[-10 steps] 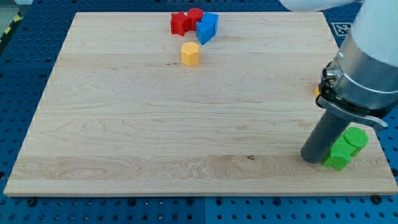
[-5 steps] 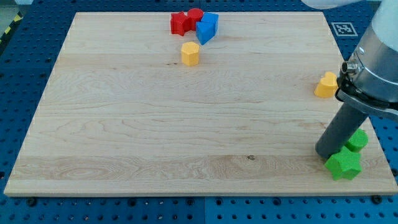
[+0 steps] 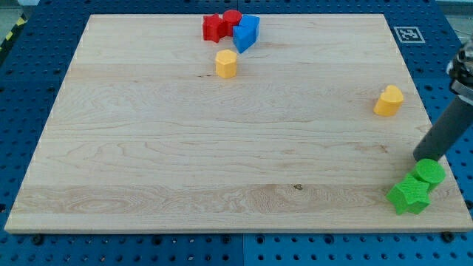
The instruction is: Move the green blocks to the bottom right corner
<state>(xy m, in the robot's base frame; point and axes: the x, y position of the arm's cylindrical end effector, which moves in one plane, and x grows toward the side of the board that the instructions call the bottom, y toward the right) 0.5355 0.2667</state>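
Note:
Two green blocks sit touching near the board's bottom right corner: a green star-shaped block [image 3: 409, 196] and a green round block [image 3: 429, 174] just above and right of it. My tip [image 3: 424, 157] stands at the upper edge of the round green block, close to or touching it. The rod slants up to the view's right edge.
A yellow heart-like block [image 3: 389, 100] lies at the right side, above my tip. A yellow hexagonal block [image 3: 226, 63] lies near the top centre. Two red blocks [image 3: 220, 26] and two blue blocks [image 3: 247, 32] cluster at the top edge. The wooden board [image 3: 148, 148] ends just right of the green blocks.
My tip has moved right and slightly up, from the left of the green blocks to above the round one. The green blocks shifted a little to the right.

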